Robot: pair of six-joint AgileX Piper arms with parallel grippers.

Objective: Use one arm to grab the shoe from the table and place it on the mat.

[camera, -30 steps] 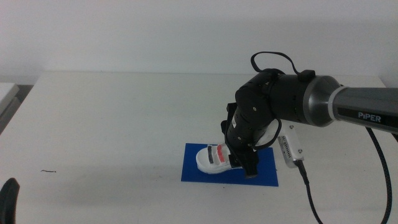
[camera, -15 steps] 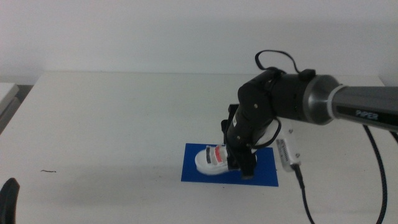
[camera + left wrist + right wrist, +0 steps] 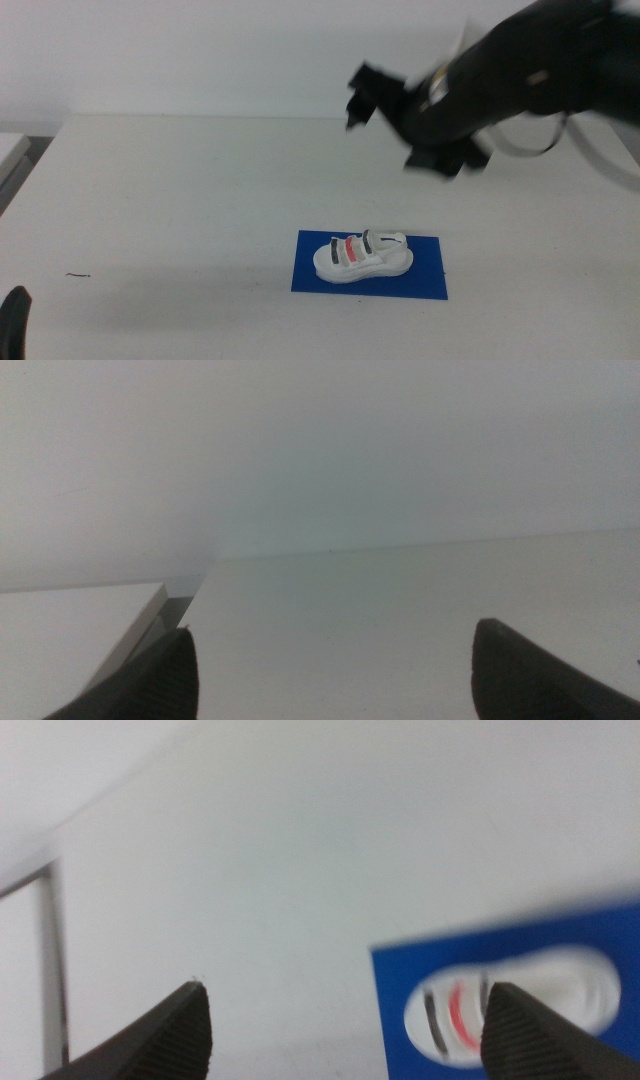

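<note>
One shoe [image 3: 362, 257] sits upright on the blue mat [image 3: 428, 282], fully inside its edges, so the placement looks done. Above and well apart from it, the right claw [image 3: 385, 120] hangs blurred, jaws spread wide and empty, presumably lifted clear to avoid nudging it. Low beside the worktop [image 3: 180, 200], the left claw [image 3: 330, 670] waits, jaws apart.

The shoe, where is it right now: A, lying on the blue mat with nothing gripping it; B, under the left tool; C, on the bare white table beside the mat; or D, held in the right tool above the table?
A: the shoe lies on the blue mat, while the open right tool is raised well above it, holding nothing.
</note>
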